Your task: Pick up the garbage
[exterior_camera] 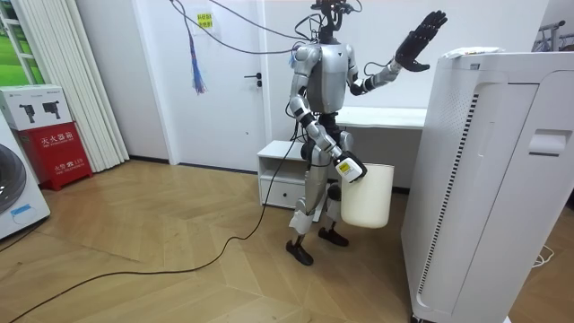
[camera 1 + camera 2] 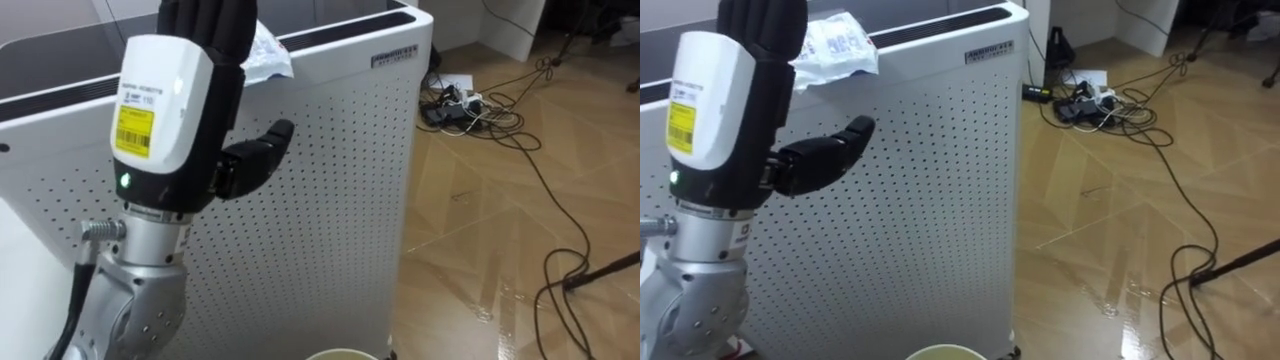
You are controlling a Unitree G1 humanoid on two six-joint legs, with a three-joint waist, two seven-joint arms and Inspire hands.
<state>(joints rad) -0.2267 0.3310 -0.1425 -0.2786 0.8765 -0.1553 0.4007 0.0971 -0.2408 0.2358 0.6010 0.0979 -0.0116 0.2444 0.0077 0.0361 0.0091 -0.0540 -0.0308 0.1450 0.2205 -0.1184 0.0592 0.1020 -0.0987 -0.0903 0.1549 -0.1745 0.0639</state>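
White and crumpled, a plastic wrapper (image 2: 268, 52) with faint print lies on the flat top of a tall white appliance with a perforated metal side panel (image 2: 330, 190), close to the top's near edge. The robot's left hand (image 2: 165, 100) is raised in front of it, back toward the camera. Its black fingers (image 2: 212, 24) are straight and point upward, side by side, and the thumb (image 2: 262, 148) juts out sideways across the perforated panel. In the eye views the wrapper peeks out just to the right of those fingers and behind them. The room view shows the hand up in the air short of the appliance's top corner, apart from the wrapper and holding nothing.

A cream-white plastic bin (image 1: 368, 197) hangs beside the robot's hip from its right hand (image 1: 348, 168), which sits at the bin's rim; how that hand grips is too small to make out. The eye views catch a sliver of the bin's rim at the bottom edge, and what is inside cannot be seen.

The robot stands upright on a wooden floor (image 2: 500, 230), next to the appliance. A tangle of dark cables and plugs (image 2: 455, 100) lies on the floor beyond it.
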